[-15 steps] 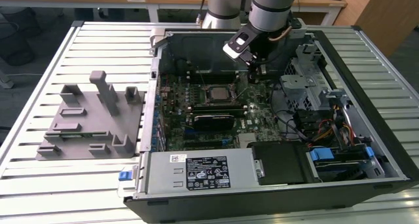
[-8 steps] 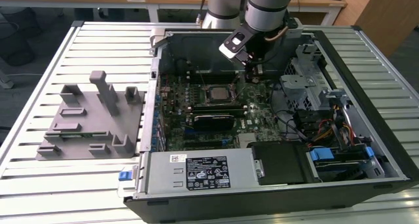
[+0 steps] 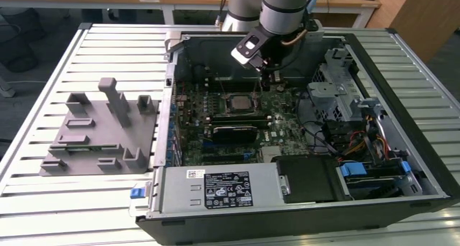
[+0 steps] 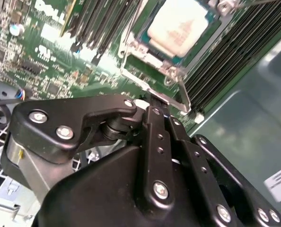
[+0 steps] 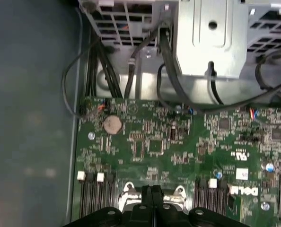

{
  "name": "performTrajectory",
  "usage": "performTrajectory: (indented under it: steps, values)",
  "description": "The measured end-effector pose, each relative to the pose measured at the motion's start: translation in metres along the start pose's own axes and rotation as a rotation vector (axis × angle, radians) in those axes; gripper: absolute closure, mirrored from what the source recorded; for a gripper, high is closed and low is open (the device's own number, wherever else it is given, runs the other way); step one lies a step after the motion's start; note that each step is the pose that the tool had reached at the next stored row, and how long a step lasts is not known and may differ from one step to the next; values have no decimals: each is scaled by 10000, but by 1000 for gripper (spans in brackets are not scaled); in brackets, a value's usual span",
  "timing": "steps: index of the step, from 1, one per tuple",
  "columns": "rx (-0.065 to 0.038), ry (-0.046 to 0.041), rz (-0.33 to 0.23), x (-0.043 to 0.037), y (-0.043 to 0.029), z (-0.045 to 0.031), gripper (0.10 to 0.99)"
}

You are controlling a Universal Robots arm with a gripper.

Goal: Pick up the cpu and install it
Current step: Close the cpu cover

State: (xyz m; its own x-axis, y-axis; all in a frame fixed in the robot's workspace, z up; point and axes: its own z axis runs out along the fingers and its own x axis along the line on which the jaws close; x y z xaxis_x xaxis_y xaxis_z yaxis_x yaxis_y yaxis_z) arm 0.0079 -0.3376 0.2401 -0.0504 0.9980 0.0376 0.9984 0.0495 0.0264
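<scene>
Your cpu (image 4: 178, 23) sits in socket frame (image 4: 131, 49) on motherboard (image 3: 284, 125); chip's far edge cut off in second wrist view. Gripper (image 4: 152, 105) clenched, fingers pressed together, nothing seen between. Tips just beside socket lever (image 4: 183, 97); you can't tell if touching.

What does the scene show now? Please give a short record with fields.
cpu: lies inside the socket frame, silvery top up
tool: shut, nothing held, tips close to the socket's metal lever
tray: grey, outside the case, at the exterior view's left
case: open, lying on the slatted table
</scene>
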Motion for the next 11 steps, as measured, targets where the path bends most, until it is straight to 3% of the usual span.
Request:
performTrajectory:
  steps: [11]
  values:
    - [0, -1, 1, 11, -200, 26, 980]
